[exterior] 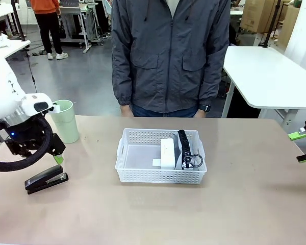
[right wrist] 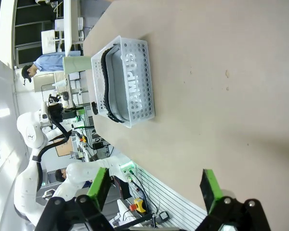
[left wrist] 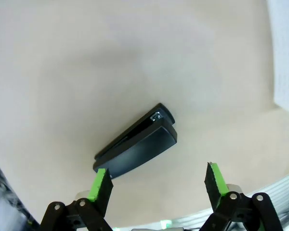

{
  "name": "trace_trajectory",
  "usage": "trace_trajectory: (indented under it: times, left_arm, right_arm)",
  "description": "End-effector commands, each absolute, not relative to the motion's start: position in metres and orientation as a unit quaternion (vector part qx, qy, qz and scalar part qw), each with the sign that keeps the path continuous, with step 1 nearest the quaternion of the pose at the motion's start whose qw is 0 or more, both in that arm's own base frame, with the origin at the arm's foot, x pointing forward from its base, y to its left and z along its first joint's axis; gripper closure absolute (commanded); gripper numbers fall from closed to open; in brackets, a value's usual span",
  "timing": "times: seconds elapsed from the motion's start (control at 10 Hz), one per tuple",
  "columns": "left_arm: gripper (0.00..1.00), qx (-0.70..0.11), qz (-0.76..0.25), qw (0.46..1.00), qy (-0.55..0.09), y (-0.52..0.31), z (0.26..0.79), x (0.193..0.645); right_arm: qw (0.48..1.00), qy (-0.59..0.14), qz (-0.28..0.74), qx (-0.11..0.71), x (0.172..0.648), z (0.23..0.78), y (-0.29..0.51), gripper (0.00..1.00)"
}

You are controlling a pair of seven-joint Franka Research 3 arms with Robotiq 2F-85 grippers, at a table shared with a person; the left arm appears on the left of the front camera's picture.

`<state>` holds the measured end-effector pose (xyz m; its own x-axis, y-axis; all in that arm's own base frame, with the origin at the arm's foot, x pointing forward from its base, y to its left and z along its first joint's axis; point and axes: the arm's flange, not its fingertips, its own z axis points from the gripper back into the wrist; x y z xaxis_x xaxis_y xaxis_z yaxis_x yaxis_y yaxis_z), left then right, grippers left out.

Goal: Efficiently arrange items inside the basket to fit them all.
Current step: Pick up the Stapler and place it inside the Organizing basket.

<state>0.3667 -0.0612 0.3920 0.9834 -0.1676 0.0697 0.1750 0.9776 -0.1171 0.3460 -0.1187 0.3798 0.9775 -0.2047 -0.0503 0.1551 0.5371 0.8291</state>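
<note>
The left gripper (left wrist: 157, 172), jaws wide and empty, is hovering over the black stapler (left wrist: 137, 147) lying on the worktop (exterior: 153, 214) left of the basket (exterior: 160, 176); next it likely needs lowering to straddle it.

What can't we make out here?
- Front view: right claw is cut off by the picture's right edge.
- Front view: grey pouch is mostly hidden behind the white box and the basket wall.
- Left wrist view: stapler has its near end hidden behind the left claw.

Beige table (exterior: 143, 214) — grey-jacketed person (exterior: 168, 51).
</note>
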Motion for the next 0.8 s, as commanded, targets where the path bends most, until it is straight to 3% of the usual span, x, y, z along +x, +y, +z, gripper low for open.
trace_trajectory:
  times: [0.0,0.3,0.6,0.7]
  left_arm:
    - [0.00,-0.011,-0.197,0.978,-0.075,-0.057,0.364,0.309]
    - [0.00,0.004,-0.394,0.919,-0.031,-0.055,0.359,0.274]
    - [0.00,-0.034,-0.517,0.854,0.035,-0.025,0.353,0.267]
    - [0.00,-0.064,-0.584,0.808,0.045,-0.013,0.349,0.270]
  right_arm:
    - [0.874,-0.028,-0.100,0.474,0.345,0.382,-0.120,0.00]
    - [0.874,-0.028,-0.100,0.474,0.345,0.382,-0.120,0.00]
    - [0.874,-0.028,-0.100,0.474,0.345,0.382,-0.120,0.00]
    - [0.874,-0.028,-0.100,0.474,0.345,0.382,-0.120,0.00]
